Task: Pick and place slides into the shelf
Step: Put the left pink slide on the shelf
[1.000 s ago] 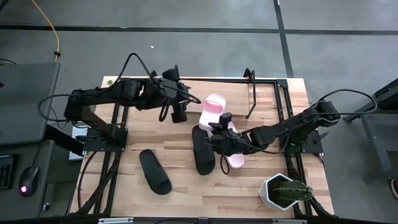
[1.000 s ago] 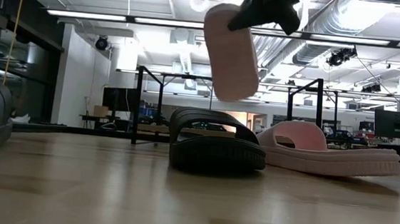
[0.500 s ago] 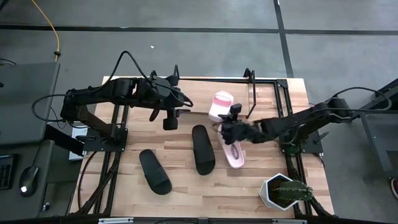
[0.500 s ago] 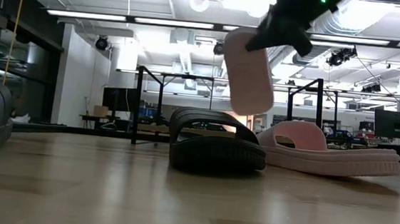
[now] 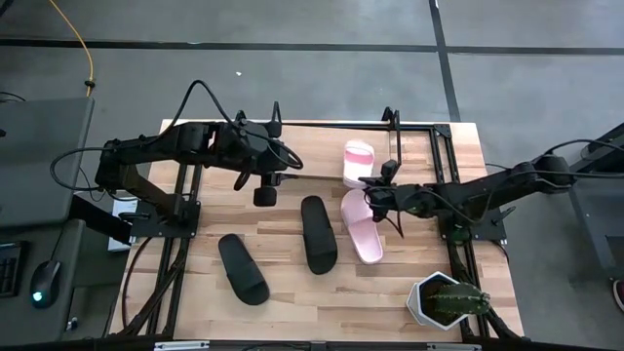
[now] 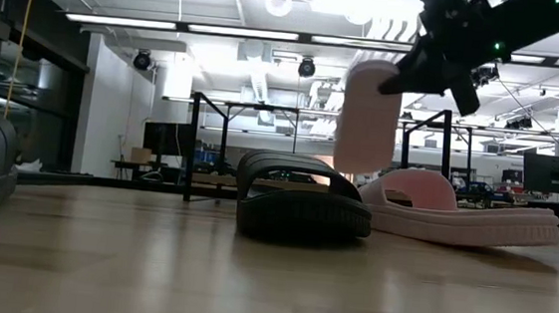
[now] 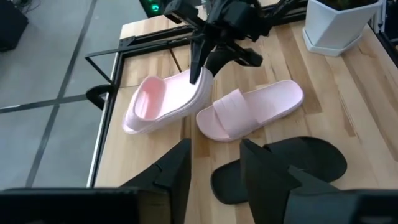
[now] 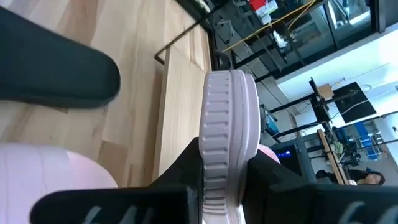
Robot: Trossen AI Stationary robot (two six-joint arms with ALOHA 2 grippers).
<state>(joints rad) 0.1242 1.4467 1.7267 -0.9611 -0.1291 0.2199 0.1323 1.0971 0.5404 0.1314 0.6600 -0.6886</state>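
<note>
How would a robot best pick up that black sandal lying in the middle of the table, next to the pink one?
Probably by the strap. The middle black sandal lies flat, sole down, with its wide strap arching above the footbed, as the low view shows. An end effector coming straight down could slip one finger under that arch and pinch the strap. The left end effector hovers nearby; the right end effector holds a pink sandal.

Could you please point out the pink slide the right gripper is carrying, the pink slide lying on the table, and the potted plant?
Carried pink slide [image 5: 358, 159]: high view, on its strap end.
Right gripper [image 5: 376, 189]: high view, clamped on that slide's edge.
Resting pink slide [image 5: 359, 224]: high view, on its strap.
Potted plant [image 5: 447, 299]: high view, on its green leaves.
</note>
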